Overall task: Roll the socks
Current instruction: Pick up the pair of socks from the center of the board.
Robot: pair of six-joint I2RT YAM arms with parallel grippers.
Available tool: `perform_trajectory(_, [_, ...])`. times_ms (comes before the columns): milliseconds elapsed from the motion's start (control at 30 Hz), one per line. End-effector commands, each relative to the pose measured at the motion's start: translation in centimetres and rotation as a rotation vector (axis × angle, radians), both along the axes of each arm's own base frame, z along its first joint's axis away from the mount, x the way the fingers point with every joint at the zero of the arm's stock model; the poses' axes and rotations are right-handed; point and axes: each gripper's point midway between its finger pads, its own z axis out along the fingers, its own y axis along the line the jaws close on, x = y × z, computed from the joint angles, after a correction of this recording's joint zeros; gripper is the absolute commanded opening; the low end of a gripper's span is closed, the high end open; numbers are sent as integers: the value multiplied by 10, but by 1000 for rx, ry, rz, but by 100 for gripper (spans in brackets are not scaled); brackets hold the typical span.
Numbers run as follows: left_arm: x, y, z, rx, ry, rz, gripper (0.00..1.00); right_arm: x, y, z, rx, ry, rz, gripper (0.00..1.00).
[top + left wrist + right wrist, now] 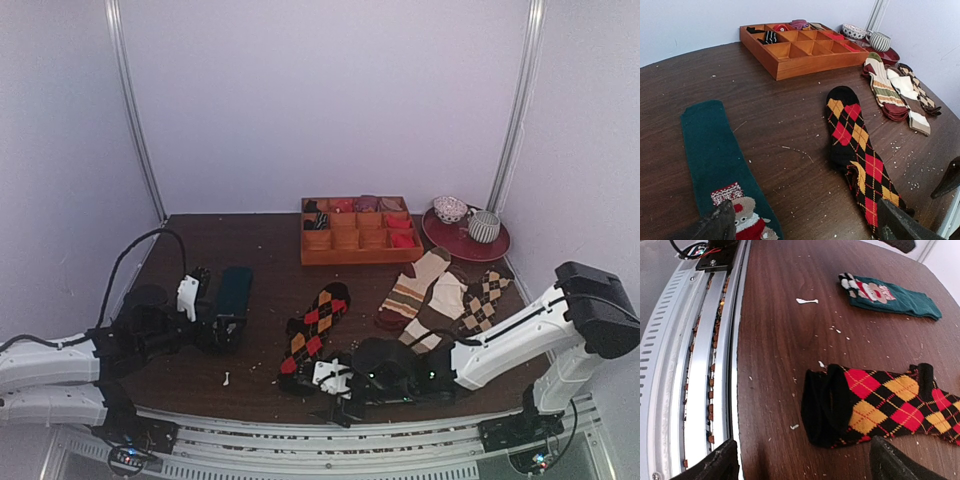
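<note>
- Looking down from above, I am seeing the socks (pixel 315 330) lying flat on the bench (pixel 260 250), near its front edge and about midway across. Their long axis is running diagonally, with the cuff toward the near left and the toe pointing far right. The right arm (pixel 500 345) is reaching in low just beside the cuff end, so it is sitting nearer. The left arm (pixel 60 360) is resting well apart, over by the teal sock (pixel 235 290).
- From the left wrist, the left fingers (pixel 715 227) are standing wide with nothing between them. The socks are lying off to their right, the toe pointing away toward the wooden tray (pixel 800 55).
- From the right wrist, the right fingers (pixel 710 462) are spreading wide and holding nothing. The socks' black cuff is lying just ahead of the gap, and the long axis is running off rightward, roughly along the line joining the two fingertips. I am judging this the arm placed to start the roll.
</note>
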Motion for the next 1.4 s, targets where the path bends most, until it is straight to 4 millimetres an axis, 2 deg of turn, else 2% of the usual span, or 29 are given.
perform_trajectory(0, [3, -1, 8, -27, -27, 9, 97, -13, 26, 8, 29, -84, 162, 90])
perform_trajectory(133, [5, -3, 5, -17, -13, 11, 97, -18, 33, 8, 47, -115, 229, 85])
perform_trajectory(233, [6, -4, 3, -9, -7, 9, 97, -17, 38, -5, 21, -103, 254, 82])
perform_trajectory(300, [6, -4, 1, -5, -4, 11, 97, -12, 40, -14, 4, -83, 258, 78])
perform_trajectory(400, [7, -5, 1, -5, -2, 12, 97, 0, 41, -15, 18, -59, 256, 73])
perform_trajectory(500, [7, -5, 2, -5, -4, 10, 97, 11, 40, -15, 14, -66, 238, 72])
perform_trajectory(633, [8, -5, 3, 1, -6, 13, 97, 21, 38, -25, -18, -73, 220, 72])
perform_trajectory(767, [9, -6, -1, 8, 3, 10, 97, 20, 40, -29, -19, -46, 236, 70])
perform_trajectory(967, [10, -7, -3, 15, 10, 7, 97, 17, 37, -50, -84, 9, 242, 64])
perform_trajectory(1100, [9, -7, 0, 9, 3, 8, 97, 29, 36, -59, -107, 35, 183, 53])
perform_trajectory(1233, [9, -6, 0, 9, 0, 8, 97, 49, 26, -66, -121, 64, 82, 41])
perform_trajectory(1367, [8, -7, -1, 12, 1, 1, 97, 53, 20, -72, -143, 135, 37, 31])
